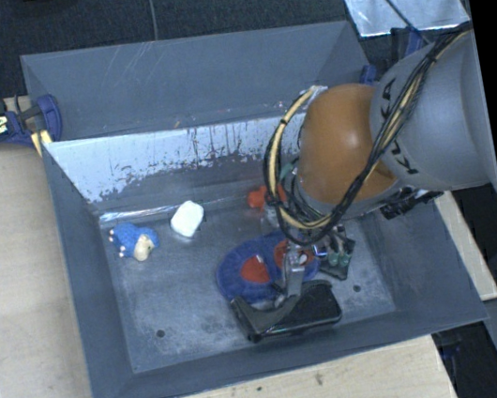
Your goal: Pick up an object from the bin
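Five loose things are lying in the grey metal bin. The gripper is hanging low at the floor's near right, just above a black oblong thing and beside a blue rounded thing.

Black oblong thing: flat, dark, smooth-looking, lying along the near wall. Its long axis is running left to right, with the left end kinking up toward the blue one.

Blue rounded thing: dome-like, carrying a red patch, touching the black one's upper edge.

Cannot tell how far the gripper is open, or whether it is gripping anything; cables and the orange cover are masking it.

Well apart to the left: white blocky lump, small blue-and-beige toy. An orange-red bit is sitting near the back wall.
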